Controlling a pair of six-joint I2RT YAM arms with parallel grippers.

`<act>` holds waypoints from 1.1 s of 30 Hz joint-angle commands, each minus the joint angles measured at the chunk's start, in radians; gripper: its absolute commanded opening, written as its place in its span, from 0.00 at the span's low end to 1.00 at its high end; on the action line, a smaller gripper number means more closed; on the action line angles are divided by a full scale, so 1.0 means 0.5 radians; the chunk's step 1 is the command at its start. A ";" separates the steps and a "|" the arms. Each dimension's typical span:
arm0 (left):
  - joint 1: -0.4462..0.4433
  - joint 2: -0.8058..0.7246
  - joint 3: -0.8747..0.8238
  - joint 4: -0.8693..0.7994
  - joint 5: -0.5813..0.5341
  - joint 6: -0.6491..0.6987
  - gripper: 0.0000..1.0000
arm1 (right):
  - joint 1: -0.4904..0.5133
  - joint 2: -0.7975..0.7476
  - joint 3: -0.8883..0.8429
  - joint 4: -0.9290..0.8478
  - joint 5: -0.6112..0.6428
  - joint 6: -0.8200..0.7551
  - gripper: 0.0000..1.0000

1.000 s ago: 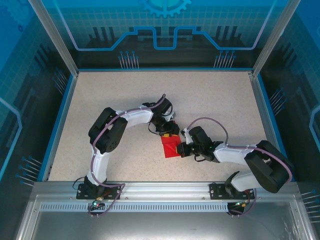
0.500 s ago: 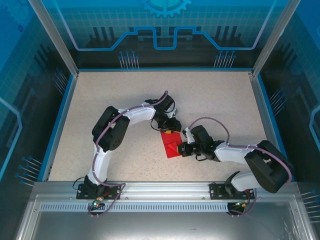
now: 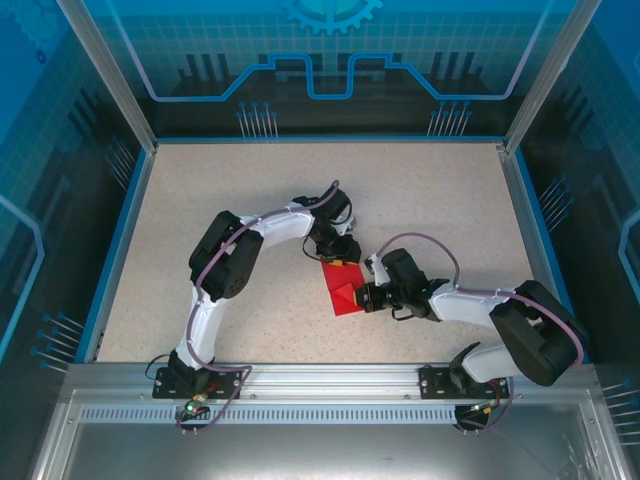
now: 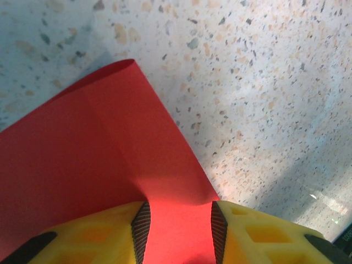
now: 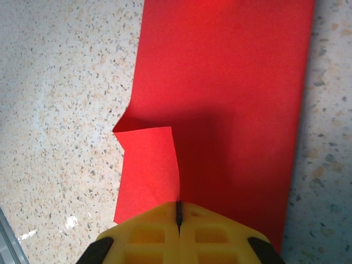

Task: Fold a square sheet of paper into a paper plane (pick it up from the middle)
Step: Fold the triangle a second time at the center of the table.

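Observation:
The square sheet of paper (image 3: 343,290) is bright red and lies partly folded on the speckled table between the two arms. My left gripper (image 3: 338,258) is low over its far edge. In the left wrist view its yellow fingers (image 4: 82,237) stand apart, and the red sheet (image 4: 110,159) runs up between them without being pinched at the left gripper (image 4: 177,231). My right gripper (image 3: 366,297) is at the sheet's right edge. In the right wrist view it (image 5: 178,212) is shut on a raised corner flap (image 5: 148,170) of the red sheet (image 5: 236,77).
The speckled table (image 3: 440,200) has bare room all round the sheet. A blue rim (image 3: 118,250) and clear enclosure walls border it. The metal rail (image 3: 330,378) with both arm bases runs along the near edge.
My left gripper has shifted slightly toward the far side and settled onto the sheet's far edge, its jaws narrowing. The right gripper has stayed shut on the sheet.

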 commanded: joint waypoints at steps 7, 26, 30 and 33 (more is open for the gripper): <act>-0.003 0.146 0.059 -0.100 -0.071 0.138 0.38 | -0.058 -0.009 0.122 -0.133 -0.054 -0.112 0.01; -0.004 0.198 0.083 -0.105 -0.041 0.189 0.38 | -0.164 0.055 0.119 -0.169 -0.008 -0.110 0.00; -0.003 0.200 0.088 -0.108 -0.038 0.196 0.38 | -0.190 0.074 0.114 -0.171 -0.012 -0.113 0.01; -0.003 0.207 0.095 -0.107 -0.027 0.196 0.38 | -0.208 0.093 0.118 -0.171 -0.020 -0.117 0.01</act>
